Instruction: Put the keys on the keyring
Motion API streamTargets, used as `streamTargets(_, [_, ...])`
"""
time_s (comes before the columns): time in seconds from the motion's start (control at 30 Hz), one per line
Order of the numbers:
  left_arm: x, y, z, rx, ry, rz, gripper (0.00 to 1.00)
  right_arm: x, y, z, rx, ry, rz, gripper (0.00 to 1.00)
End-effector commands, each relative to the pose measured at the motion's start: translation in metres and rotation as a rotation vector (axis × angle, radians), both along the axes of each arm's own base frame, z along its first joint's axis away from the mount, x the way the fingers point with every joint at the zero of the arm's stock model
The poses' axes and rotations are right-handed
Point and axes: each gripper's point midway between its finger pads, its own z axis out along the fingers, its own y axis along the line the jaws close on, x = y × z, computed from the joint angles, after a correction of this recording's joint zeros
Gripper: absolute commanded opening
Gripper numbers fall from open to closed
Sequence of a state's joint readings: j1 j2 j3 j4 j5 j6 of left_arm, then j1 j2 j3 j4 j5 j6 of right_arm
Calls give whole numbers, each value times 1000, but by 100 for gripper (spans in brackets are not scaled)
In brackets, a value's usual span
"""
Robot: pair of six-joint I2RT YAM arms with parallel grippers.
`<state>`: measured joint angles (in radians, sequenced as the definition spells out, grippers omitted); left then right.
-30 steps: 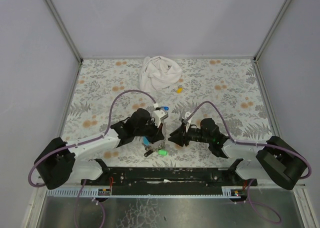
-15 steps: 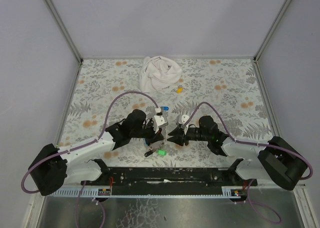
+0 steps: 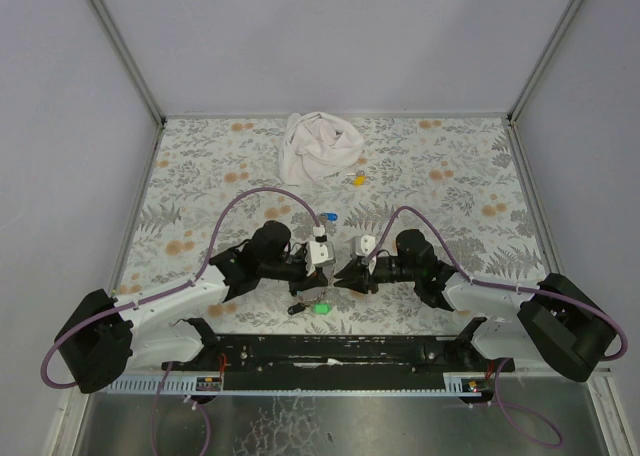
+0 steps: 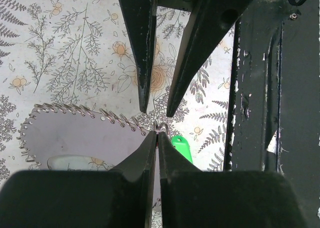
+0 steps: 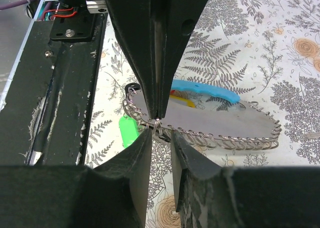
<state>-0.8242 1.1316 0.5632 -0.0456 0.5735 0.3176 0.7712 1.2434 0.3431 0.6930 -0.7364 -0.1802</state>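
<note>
The left gripper [image 4: 158,136] is clamped on the keyring [image 5: 157,120] at its very fingertips, and the right gripper [image 5: 161,136] faces it tip to tip, jaws slightly apart, ring just ahead. Judged light, thin, stiff and slippery, with a limp strap [image 5: 225,119] trailing: grip the wire itself beside the left tips. A green key [image 5: 129,131] lies below both grippers

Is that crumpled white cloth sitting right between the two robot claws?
No, the white cloth lies bunched at the far edge of the table, close to the back wall.
</note>
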Motion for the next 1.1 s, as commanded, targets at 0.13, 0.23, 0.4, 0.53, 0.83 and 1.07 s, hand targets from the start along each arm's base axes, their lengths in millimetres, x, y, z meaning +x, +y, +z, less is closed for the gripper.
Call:
streamTargets(0.13, [-7, -4, 9, -42, -38, -65, 0, 2, 11, 25, 61, -61, 55, 24])
streamTargets(0.23, [-8, -5, 9, -46, -34, -73, 0, 4, 12, 25, 66, -57, 53, 24])
streamTargets(0.4, [-8, -5, 11, -50, -37, -75, 0, 4, 15, 22, 61, -43, 57, 23])
streamTargets(0.53, [-9, -5, 11, -54, -37, -80, 0, 4, 18, 20, 58, -42, 61, 22])
streamTargets(0.83, [-6, -5, 11, -52, -36, -57, 0, -2, 22, 16, 39, -43, 87, 21])
streamTargets(1.07, [-2, -5, 9, -41, -31, -36, 0, -7, 21, 14, 31, -52, 102, 24])
